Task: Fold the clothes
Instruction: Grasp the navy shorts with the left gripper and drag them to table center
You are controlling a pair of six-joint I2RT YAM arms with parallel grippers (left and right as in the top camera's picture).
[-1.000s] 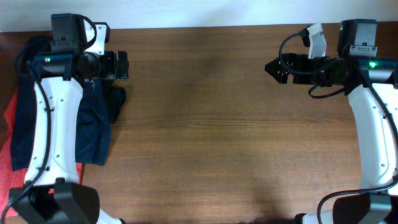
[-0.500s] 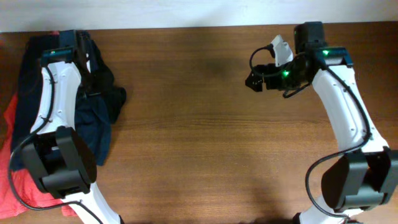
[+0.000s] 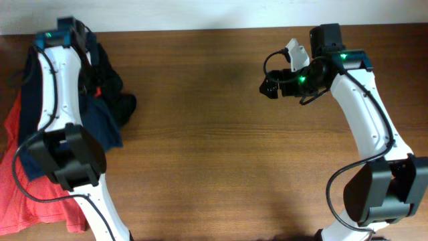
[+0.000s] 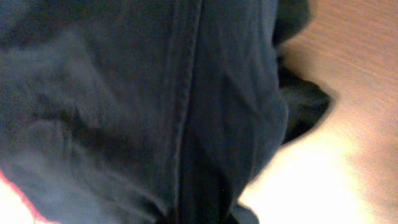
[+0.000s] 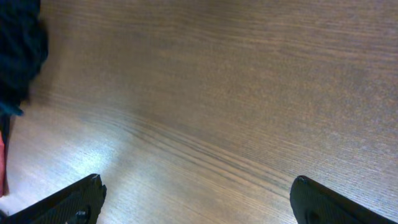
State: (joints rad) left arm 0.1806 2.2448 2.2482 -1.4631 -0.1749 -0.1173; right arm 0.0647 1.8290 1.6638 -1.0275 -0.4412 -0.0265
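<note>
Right gripper (image 3: 269,88) hangs released over bare tabletop (image 3: 200,154), fingers (image 5: 74,199) spread wide in its wrist view; navy garment (image 3: 100,130) lies well apart to its left. Left gripper (image 3: 95,67) sits over that heap, far nearer; clenched. Heap runs near-to-far along left edge, red garment (image 3: 37,201) beneath. Left wrist view shows mostly navy cloth, close up; overhead gives the layout
</note>
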